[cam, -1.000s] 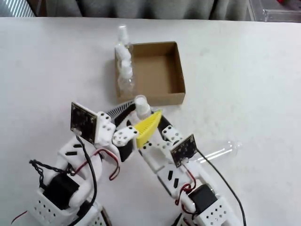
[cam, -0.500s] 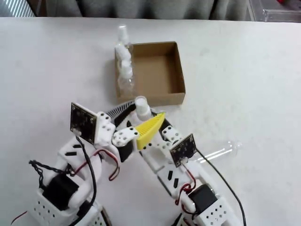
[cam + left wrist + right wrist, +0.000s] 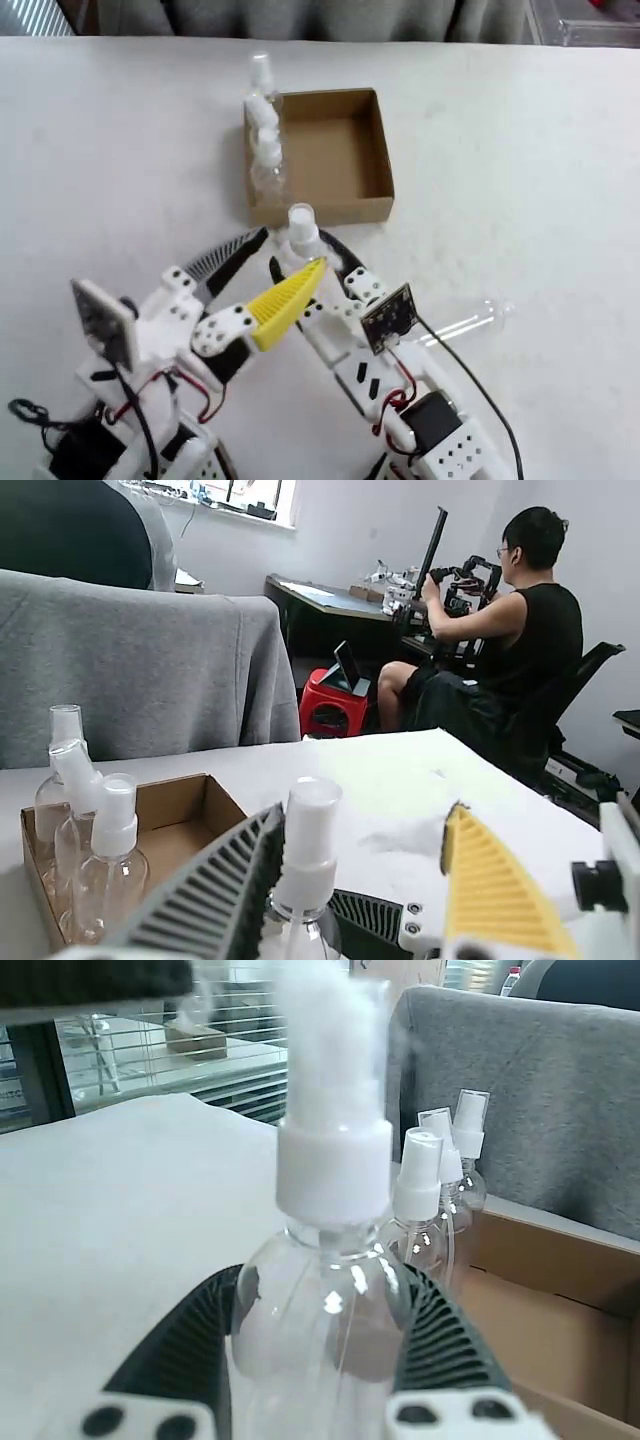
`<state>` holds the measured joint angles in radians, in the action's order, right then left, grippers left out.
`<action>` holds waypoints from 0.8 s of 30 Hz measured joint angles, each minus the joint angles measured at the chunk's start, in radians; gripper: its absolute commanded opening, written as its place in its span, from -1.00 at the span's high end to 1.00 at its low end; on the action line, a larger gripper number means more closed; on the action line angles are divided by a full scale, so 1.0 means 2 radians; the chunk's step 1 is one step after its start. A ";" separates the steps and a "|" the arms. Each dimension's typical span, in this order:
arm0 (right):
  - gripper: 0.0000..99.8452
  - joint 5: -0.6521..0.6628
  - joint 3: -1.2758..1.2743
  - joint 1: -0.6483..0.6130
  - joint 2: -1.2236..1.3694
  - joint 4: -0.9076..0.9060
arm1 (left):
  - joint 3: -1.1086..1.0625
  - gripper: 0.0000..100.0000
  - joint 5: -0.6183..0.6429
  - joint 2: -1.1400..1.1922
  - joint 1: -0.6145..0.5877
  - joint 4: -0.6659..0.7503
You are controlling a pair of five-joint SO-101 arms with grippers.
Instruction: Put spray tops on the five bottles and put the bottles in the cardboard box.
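Right gripper: fingers clamped on the body of an upright bottle with its spray top fitted, held just before the cardboard box, likely steadied for loading.
Left gripper: fingers spread wide about the top, gripping nothing.
Capped bottles, three: standing inside the box along one wall.
Spare bottle: lying on the table, well apart.
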<state>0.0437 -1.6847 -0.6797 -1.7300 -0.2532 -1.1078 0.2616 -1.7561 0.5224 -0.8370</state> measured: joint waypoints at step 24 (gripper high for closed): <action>0.97 0.000 0.000 0.000 0.000 -0.002 | -0.058 0.96 0.019 -0.035 -0.117 0.043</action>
<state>0.0437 -1.6847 -0.6797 -1.7300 -0.2562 -1.2229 0.3000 -1.8251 0.2877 -0.7511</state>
